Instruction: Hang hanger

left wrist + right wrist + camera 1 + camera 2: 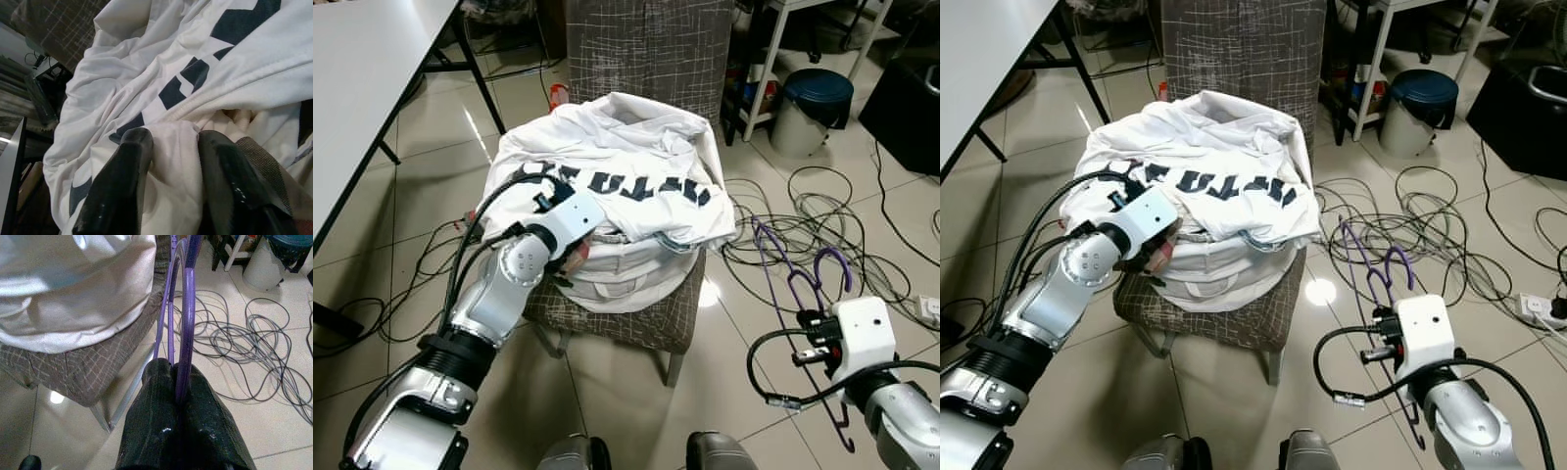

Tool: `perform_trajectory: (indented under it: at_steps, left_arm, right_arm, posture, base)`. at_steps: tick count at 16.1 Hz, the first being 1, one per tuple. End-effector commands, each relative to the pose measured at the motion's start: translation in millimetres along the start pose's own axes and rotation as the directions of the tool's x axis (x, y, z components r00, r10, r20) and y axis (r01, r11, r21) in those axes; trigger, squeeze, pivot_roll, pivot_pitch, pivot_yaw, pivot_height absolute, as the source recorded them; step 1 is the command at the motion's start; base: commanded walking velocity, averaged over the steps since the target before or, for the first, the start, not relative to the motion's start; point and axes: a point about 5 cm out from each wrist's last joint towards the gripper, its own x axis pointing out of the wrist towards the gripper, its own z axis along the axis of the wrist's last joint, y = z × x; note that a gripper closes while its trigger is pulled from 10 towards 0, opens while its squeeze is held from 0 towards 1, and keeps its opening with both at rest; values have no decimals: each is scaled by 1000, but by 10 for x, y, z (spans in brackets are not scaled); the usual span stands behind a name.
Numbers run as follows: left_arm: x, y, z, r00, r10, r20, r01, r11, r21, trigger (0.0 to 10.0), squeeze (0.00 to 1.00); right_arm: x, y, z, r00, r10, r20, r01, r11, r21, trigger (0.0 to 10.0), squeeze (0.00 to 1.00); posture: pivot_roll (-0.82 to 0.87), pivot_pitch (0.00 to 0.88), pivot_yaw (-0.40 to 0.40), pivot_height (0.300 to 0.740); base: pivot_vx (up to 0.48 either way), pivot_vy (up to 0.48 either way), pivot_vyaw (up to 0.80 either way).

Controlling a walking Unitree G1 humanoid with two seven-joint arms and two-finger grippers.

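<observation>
- Fingers [122, 186] of the left gripper [168, 171] are pinched around a fold of the white shirt [617, 186]; a bunch of its cloth fills the gap between them.
- That shirt, with dark block letters across it, lies heaped in and over a pale cloth laundry basket on the seat of a checked chair [646, 44].
- At far left, a white table [362, 88] on black legs stands on the tiled floor.
- Just right of the chair, a tangle of cables [822, 225] is spread over the tiles.
- Right of the chair, the right gripper [178, 396] is clamped tight on the purple hanger [803, 284], whose loops rise from between the black fingers; it hangs over the floor beside the chair's seat edge.
- Farther back on the right, a grey bin with a dark lid [813, 108] stands by a white shelf frame.
</observation>
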Motion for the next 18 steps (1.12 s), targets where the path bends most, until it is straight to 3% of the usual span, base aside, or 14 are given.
perform_trajectory:
  at_steps: [1, 14, 18]
  left_arm:
    - [2, 54, -34, 1000, 12, -13, -12, 1000, -5, 0, 0]
    - [8, 137, -49, 1000, 26, -15, -26, 1000, 10, 0, 0]
    - [-22, 227, -83, 999, 41, -14, -41, 999, 5, 0, 0]
  right_arm:
    - [-3, 24, -7, 1000, 5, 7, -5, 1000, 7, 10000, 0]
    - [15, 62, -13, 1000, 25, 10, -25, 999, -32, 10000, 0]
    - [17, 52, -18, 1000, 27, 11, -27, 999, -40, 10000, 0]
  posture:
    - [-177, 121, 103, 740]
    - [-177, 102, 104, 740]
    - [-176, 98, 102, 740]
  base:
    - [0, 0, 0]
    - [0, 0, 0]
    - [0, 0, 0]
